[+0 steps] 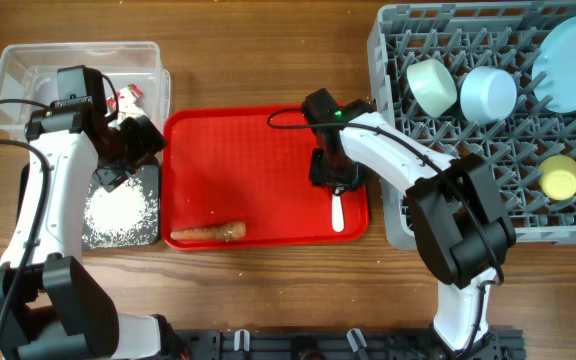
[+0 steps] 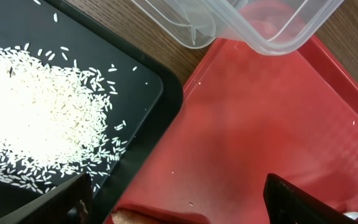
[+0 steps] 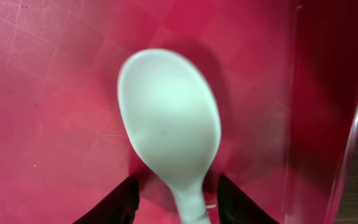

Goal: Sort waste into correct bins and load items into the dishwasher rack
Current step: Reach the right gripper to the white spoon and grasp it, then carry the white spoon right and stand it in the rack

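White spoon (image 3: 169,124) fills the right wrist view. It lies on the red tray (image 3: 55,93), its handle running between the dark fingers of the right gripper (image 3: 178,202). The fingers stand slightly parted on either side of the handle, with a sliver of tray showing at each side, so they are not clamped on it.

On the other arm, the left gripper (image 2: 176,202) is spread wide and holds nothing. It hangs over the line where the black tray (image 2: 148,81) meets the red one. A heap of rice grains (image 2: 36,118) covers the black tray.

From overhead, the carrot-like stick (image 1: 208,232) rests on the red tray near its front edge.

Farther back, the red-and-white wrapper (image 1: 128,97) shows within the clear tub (image 1: 28,70).

At the far right, the grey rack (image 1: 508,30) carries a green bowl (image 1: 431,87), a blue bowl (image 1: 488,95), a blue plate (image 1: 568,65) and a yellow cup (image 1: 558,177).
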Controlling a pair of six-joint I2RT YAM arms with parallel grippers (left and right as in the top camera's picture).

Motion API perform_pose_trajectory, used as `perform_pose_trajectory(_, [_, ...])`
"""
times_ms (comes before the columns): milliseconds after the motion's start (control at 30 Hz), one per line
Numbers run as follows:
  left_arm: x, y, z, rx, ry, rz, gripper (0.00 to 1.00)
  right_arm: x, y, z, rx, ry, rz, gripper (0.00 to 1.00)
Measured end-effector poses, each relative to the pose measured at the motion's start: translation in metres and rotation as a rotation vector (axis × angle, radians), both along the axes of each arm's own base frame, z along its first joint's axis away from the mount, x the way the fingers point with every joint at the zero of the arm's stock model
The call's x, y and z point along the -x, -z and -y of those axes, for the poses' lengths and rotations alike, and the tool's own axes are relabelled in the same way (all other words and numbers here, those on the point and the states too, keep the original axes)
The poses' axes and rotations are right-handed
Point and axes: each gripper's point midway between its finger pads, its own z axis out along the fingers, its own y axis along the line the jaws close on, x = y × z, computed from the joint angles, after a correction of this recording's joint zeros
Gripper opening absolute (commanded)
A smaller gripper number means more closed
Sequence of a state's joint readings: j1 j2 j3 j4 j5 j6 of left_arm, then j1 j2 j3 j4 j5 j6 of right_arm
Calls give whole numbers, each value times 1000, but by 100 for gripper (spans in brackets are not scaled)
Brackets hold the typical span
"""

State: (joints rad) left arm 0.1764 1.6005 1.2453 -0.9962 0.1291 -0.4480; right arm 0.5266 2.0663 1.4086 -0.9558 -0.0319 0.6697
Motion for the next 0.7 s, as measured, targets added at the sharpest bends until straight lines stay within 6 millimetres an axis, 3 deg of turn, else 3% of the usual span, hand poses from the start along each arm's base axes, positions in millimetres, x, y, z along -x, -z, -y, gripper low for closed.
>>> perform_pose_trajectory(67, [0,0,0,0,0,0,88,-1,0,0,2,0,4,23])
perform_pose_trajectory(200, [0,0,0,0,0,0,88,-3,0,1,7,-9,14,22])
perform_pose_trajectory(300, [0,0,0,0,0,0,88,-3,0,1,7,-16,15,13])
perform_pose_trajectory(533, [0,0,0,0,0,-2,88,-6,-5,6,22,-43,45,13])
perform_pose_trajectory(633, [0,0,0,0,0,-2,88,-9,-24,14,22,-51,96,13])
perform_pose_trajectory(700, [0,0,0,0,0,-2,88,-18,-54,19,-7,-55,172,13])
